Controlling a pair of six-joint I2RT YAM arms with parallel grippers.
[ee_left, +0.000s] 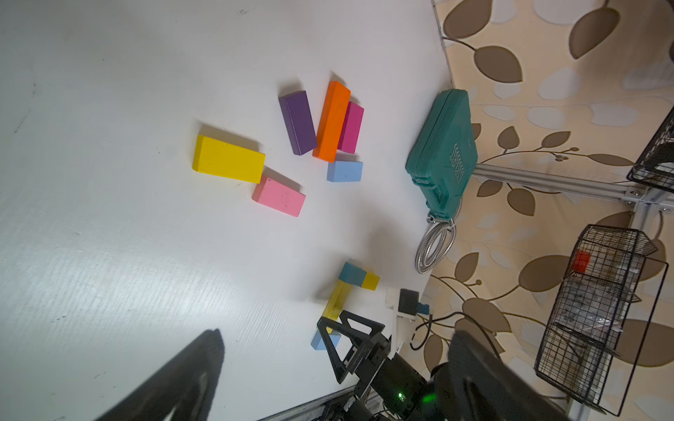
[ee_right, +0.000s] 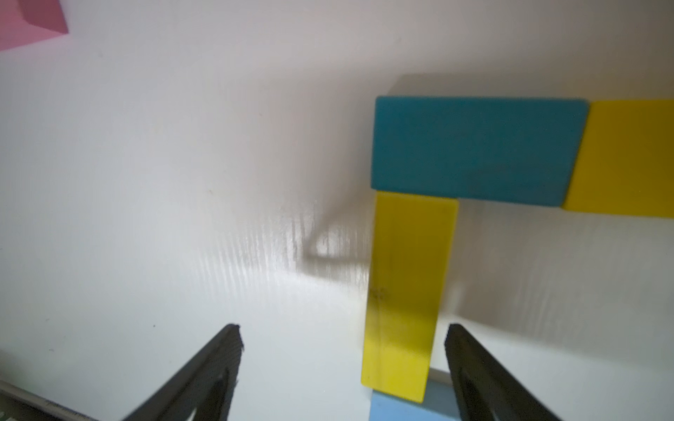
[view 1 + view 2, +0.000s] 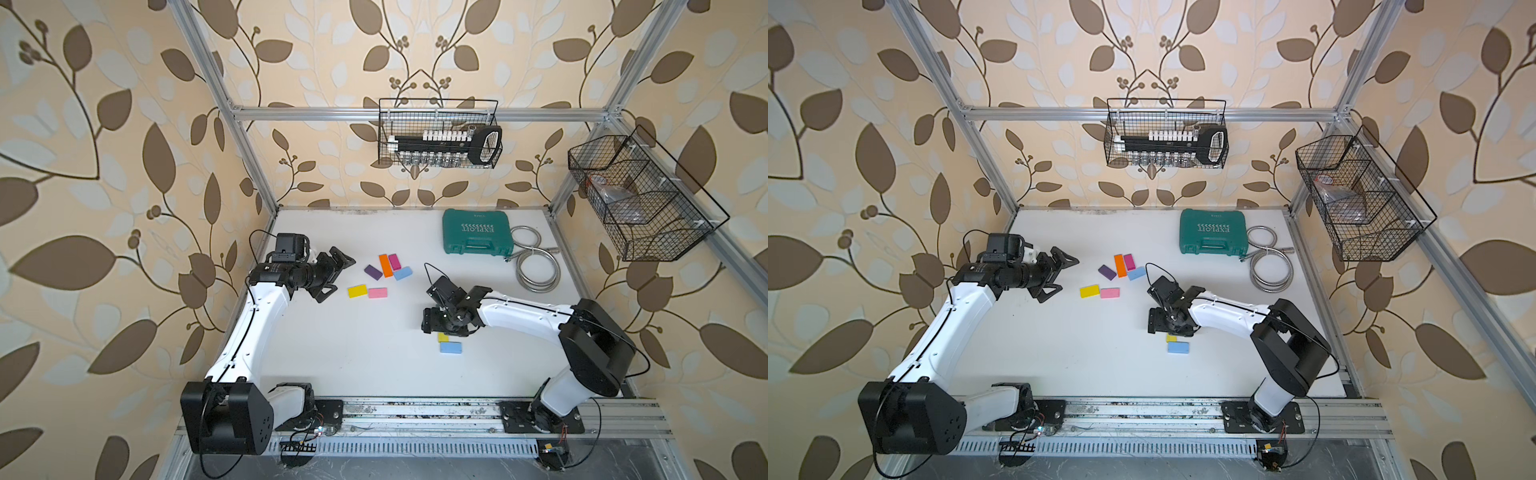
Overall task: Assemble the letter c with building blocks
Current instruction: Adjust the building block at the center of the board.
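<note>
- We found the right gripper (image 2: 343,330) spread wide and empty, low over the table (image 2: 146,182). The yellow bar (image 2: 408,291) lay between its jaws, closer to one than the other.
- At one end of the bar a teal block (image 2: 474,149) lay across it, touching, with a short yellow block (image 2: 631,160) butted against the teal one.
- At the bar's other end a light blue block (image 2: 401,410) met it.
- We judged that the lift should go straight up, since any sideways drift could catch the bar on the nearer jaw and open both joints.
- We thought the arm at the bar's light blue end looked one block short.
- Well apart from the bar, the left gripper (image 3: 343,275) hung wide and empty beside six loose blocks (image 3: 377,293), any of which might finish that arm.
</note>
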